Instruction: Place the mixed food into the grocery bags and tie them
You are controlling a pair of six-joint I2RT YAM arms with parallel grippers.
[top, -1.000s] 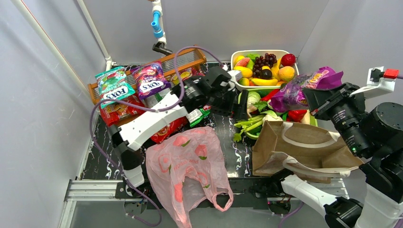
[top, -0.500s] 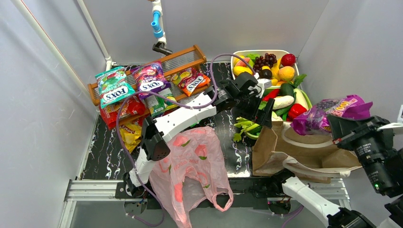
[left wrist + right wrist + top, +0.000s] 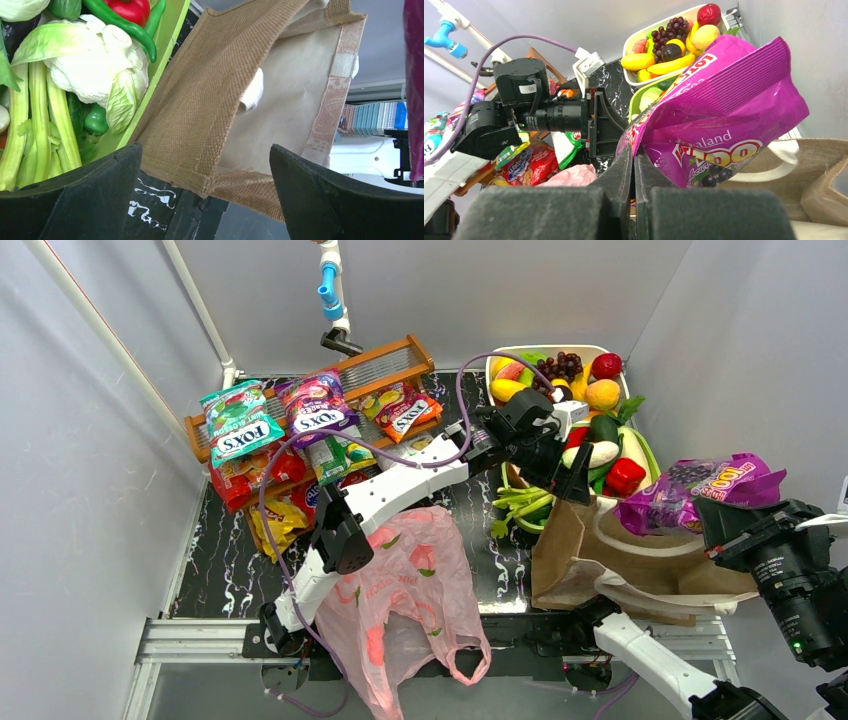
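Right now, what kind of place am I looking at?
Probably a robot test booth staged for grocery packing: bare grey walls, a white tray of toy fruit, snack packets, a brown tote.

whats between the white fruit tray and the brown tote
A green tray of toy vegetables: celery, cauliflower, a red pepper. The top view shows it between the white fruit tray and brown tote; the left wrist view shows its rim.
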